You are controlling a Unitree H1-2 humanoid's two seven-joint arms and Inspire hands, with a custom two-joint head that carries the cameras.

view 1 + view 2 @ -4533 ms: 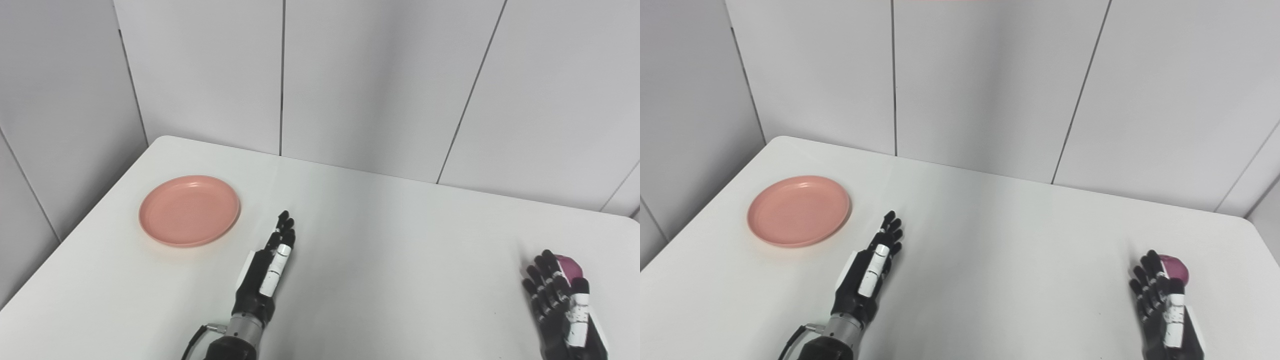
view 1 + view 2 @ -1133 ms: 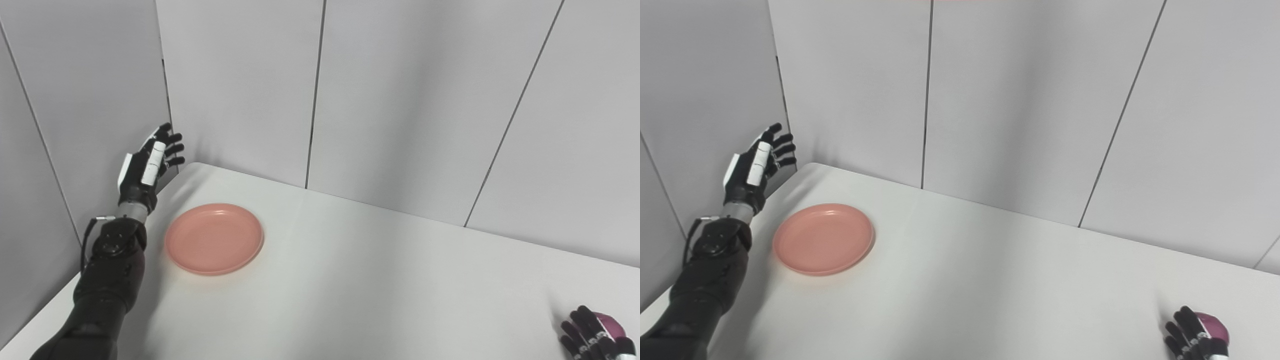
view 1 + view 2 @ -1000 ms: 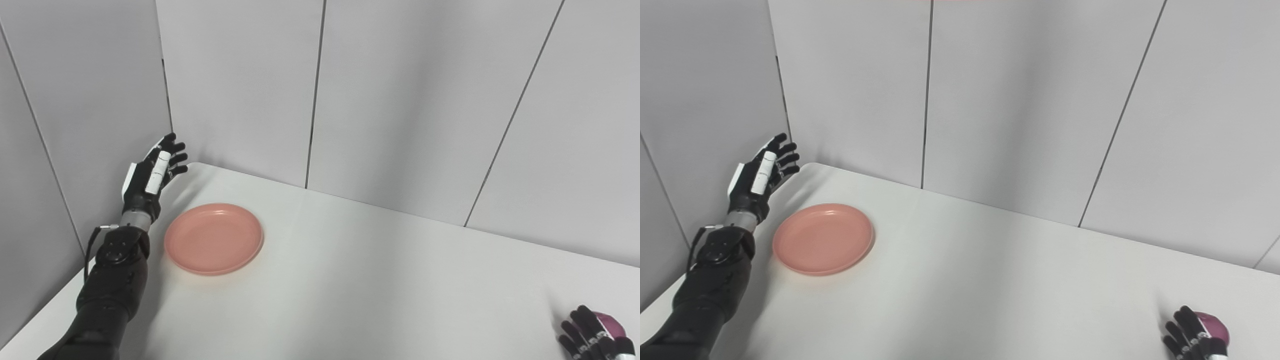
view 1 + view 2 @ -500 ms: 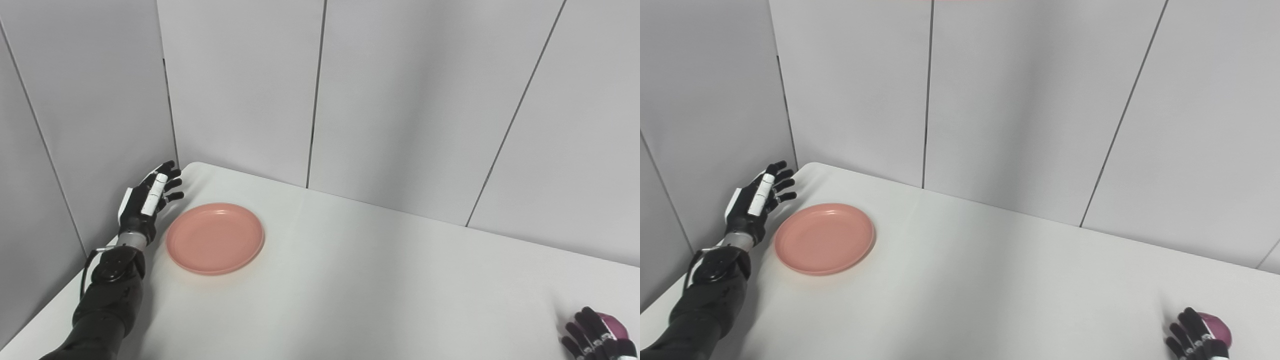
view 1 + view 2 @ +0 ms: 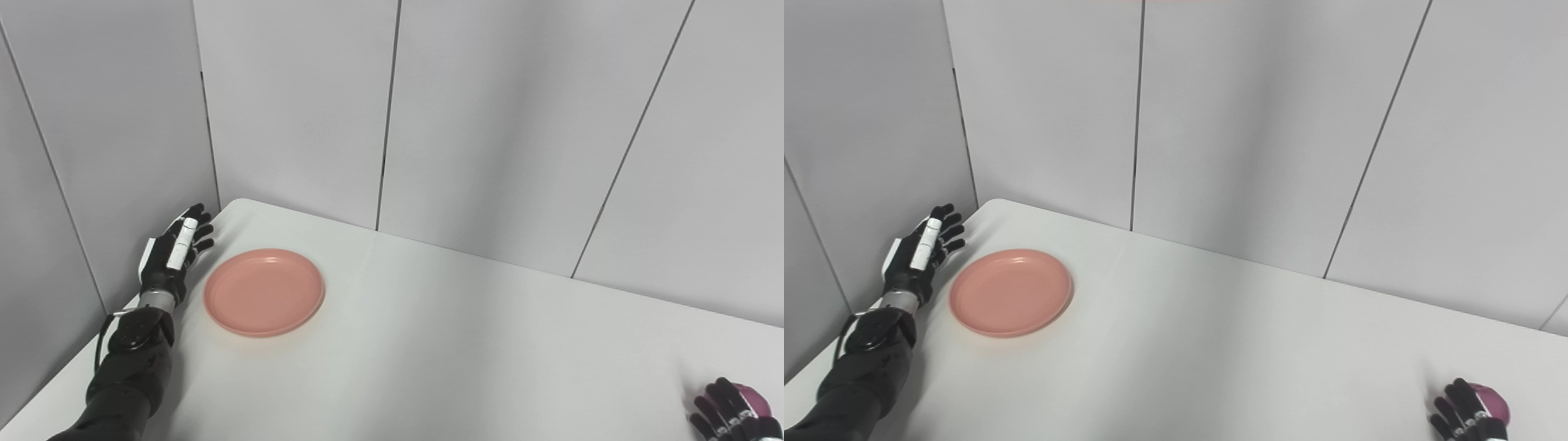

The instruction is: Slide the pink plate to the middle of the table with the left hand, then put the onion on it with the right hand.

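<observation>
Toward ten o'clock on the white table (image 5: 465, 343), close to the far left corner, the pink plate (image 5: 264, 291) is found lying flat, well apart from the table's middle. It is seen as a round, shallow dish in a matte salmon pink, with a low raised rim and a bare centre; nothing rests on it.

It is judged to be light and stiff, probably plastic, and likely to glide readily on the smooth tabletop. A push is therefore better applied low against the rim at its nine o'clock edge than a pinch from above; pressure placed too high could tip the near edge or let the plate spin away. Breakage is not thought likely.

The left hand (image 5: 170, 254) is held just beside that nine o'clock edge, apart from the rim as far as can be made out, with its fingers spread and nothing in them. It is placed between the plate and the grey wall panel (image 5: 104, 122), so the sweep toward three o'clock is open.

At four o'clock, near the table's front right corner, the onion (image 5: 1491, 406) is seen as a small purplish-red round, half hidden behind the right hand (image 5: 1464, 416). Whether that hand is closed upon it or merely resting against it cannot be told, since most of the hand is cut off by the bottom edge.
</observation>
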